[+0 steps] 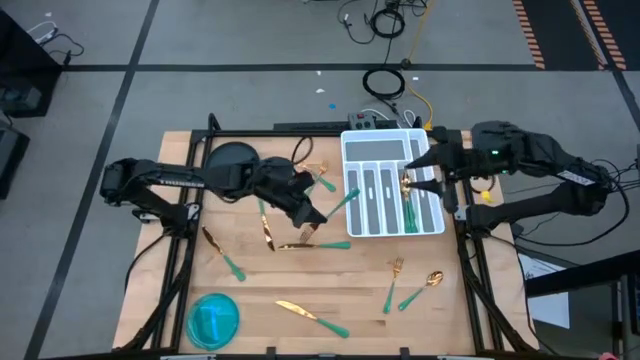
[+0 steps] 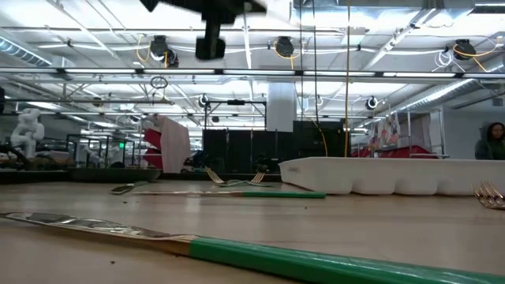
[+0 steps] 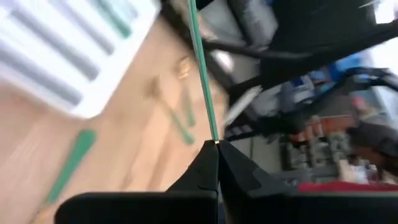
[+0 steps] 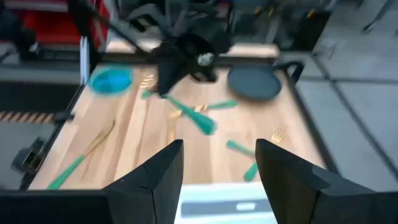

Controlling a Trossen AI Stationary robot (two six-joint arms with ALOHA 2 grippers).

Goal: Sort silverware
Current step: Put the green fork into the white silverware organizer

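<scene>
We take the white tray [image 1: 394, 143] as our landmark. Our left gripper [image 1: 318, 214] hangs just to the tray's left, jaws pressed together on one green-handled piece [image 1: 343, 203] (pinched at the gold end, so the handle sticks out toward the tray, which we judge suits sliding it into a slot). Our right gripper [image 1: 423, 172] hovers over the tray's right-hand slots with its jaws spread and nothing between them; we judge it has room to reach down. A few pieces already lie in those slots. The rest of the silverware [image 1: 310, 316] is scattered on the wooden table [image 1: 260, 285], left of and in front of the tray.
</scene>
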